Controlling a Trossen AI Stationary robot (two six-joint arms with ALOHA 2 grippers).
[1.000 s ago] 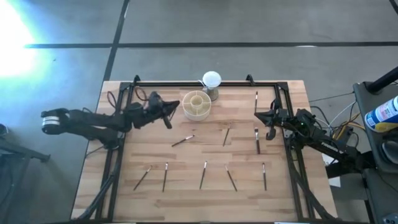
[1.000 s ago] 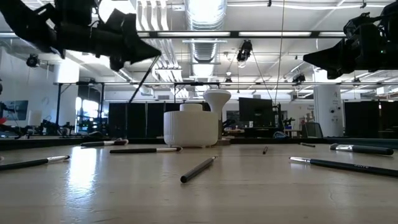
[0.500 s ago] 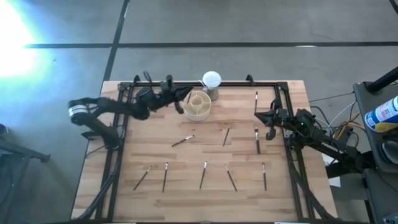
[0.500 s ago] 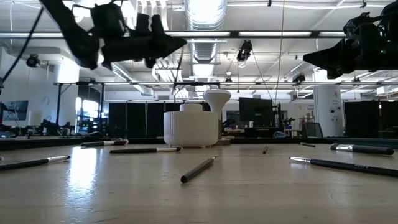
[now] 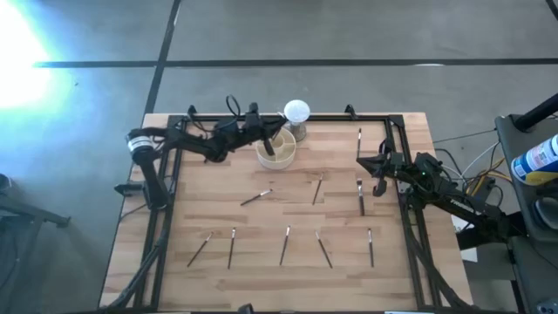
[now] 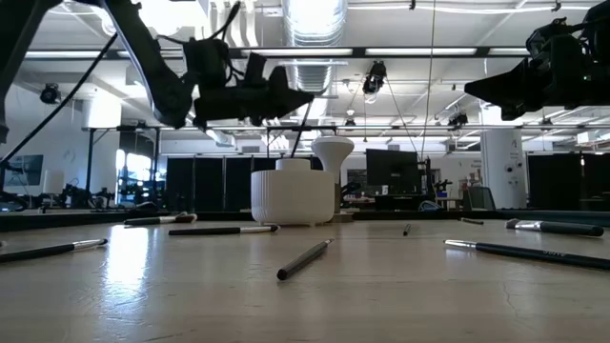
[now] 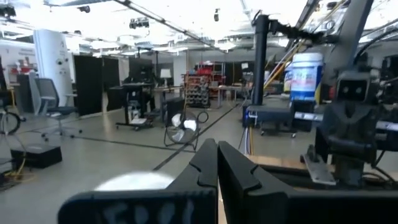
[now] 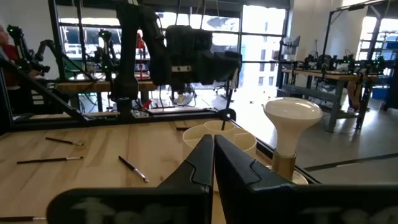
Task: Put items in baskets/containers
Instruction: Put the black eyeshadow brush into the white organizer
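I have the left gripper (image 6: 303,95) above the cup (image 5: 275,148), fingers clenched on a brush (image 6: 301,129) hanging tip-down so it drops into a compartment; right gripper (image 5: 380,185) parked at the worktop (image 5: 279,209) edge, fingers closed, empty; other brushes (image 5: 285,245) lie scattered.

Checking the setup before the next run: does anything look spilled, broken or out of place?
Nothing stands out. The brushes lie flat on the table, the cup organiser stands upright, and the left gripper holds one brush over it.
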